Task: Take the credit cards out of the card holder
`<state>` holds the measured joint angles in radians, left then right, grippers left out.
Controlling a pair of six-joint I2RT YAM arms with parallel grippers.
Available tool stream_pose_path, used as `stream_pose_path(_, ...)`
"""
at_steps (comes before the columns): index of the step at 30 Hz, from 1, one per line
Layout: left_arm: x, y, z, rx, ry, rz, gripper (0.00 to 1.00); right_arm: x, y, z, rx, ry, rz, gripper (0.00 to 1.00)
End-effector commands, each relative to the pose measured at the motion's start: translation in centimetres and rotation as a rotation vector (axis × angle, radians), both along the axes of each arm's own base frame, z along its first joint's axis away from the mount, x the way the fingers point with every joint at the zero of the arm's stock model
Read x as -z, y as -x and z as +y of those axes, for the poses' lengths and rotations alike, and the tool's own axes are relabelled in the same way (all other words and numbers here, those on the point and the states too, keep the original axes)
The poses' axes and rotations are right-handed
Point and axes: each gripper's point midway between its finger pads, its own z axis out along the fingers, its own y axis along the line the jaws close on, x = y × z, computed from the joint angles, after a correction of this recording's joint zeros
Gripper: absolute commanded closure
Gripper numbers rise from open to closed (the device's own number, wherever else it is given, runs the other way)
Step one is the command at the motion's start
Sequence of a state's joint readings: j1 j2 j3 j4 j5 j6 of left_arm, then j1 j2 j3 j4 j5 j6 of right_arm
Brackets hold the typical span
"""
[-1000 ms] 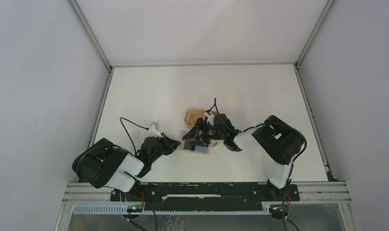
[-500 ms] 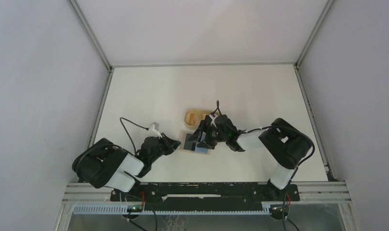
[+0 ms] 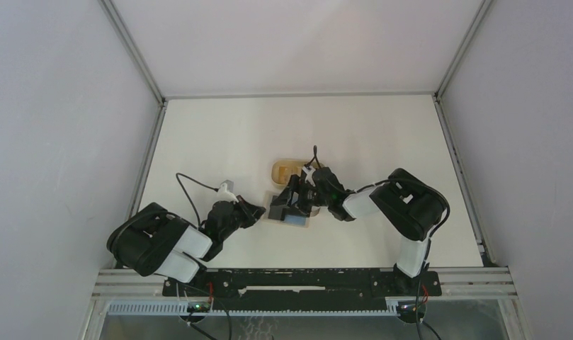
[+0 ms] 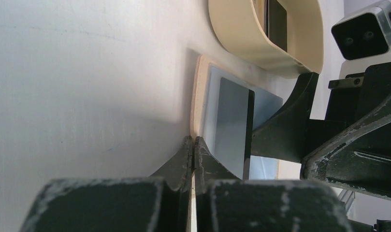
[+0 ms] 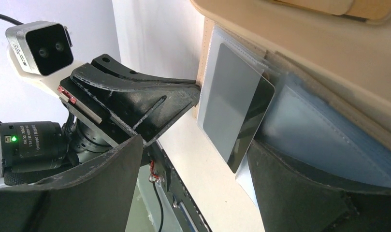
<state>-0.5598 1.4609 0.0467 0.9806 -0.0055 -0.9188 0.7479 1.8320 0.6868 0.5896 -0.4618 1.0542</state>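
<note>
Below the tan tray (image 3: 276, 171) at mid-frame, the open card holder (image 3: 278, 213) lies flat, the left claw's (image 4: 192, 140) closed tips touching its edge. Spread wide, the right claw (image 3: 291, 202) straddles the protruding black card (image 5: 237, 108): thin, stiff, slick, probably best pinched across its free end.

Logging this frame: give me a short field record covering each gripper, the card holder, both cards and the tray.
left gripper: shut, tips against the card holder's edge
right gripper: open, one finger on either side of the black card, not closed on it
card holder: lying open and flat
black card: partly in the holder's clear pocket, free end sticking out
light blue card: beside the black card, apparently in a pocket
tray: tan oval, just beyond the holder; contact cannot be told
</note>
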Motion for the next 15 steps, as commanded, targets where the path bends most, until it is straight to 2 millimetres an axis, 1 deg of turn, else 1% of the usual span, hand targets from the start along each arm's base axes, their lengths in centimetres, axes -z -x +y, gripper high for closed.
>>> stream_pose_path(1,1.1,0.0,0.7,-0.028,-0.036,0.034,1.0,2.5,0.7,0.2,-0.015,0.046,0.027,0.11)
stream_pose_path(8,1.0,-0.2,0.6,-0.027,-0.037,0.032,1.0,0.4,0.5,1.7,-0.05,-0.037,-0.027,0.12)
stream_pose_path(15,1.0,0.0,0.7,-0.028,-0.037,0.033,1.0,-1.5,0.9,2.5,-0.076,-0.071,-0.092,0.13)
